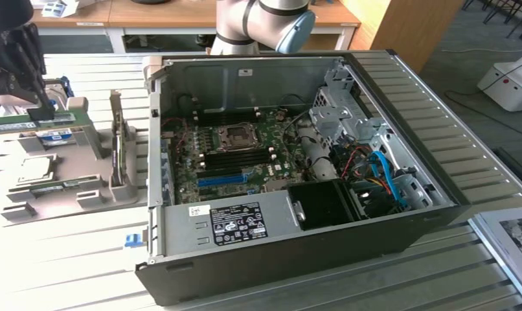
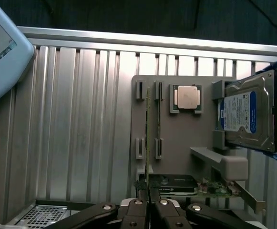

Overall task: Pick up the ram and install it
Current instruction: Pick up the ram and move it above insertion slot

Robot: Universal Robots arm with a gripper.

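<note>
A: While the gripper [image 2: 149,205] is pinching the ram [image 2: 148,133] over the grey holder [image 2: 186,138], what is mattering?
B: Holding it level and square, I'd judge; it is hanging well apart from the computer case [image 1: 287,259].

A pale bench [image 1: 62,259] of ribbed metal slats spreads across the foreground, glaring white under strong light on the exterior view's left. Behind it stand wooden desks [image 1: 157,16] on white frames, with a tall wooden cabinet [image 1: 399,26] toward the exterior view's right. Past the bench's far edge lies a grey floor [image 1: 477,58], where a white box [image 1: 513,84] sits.
</note>
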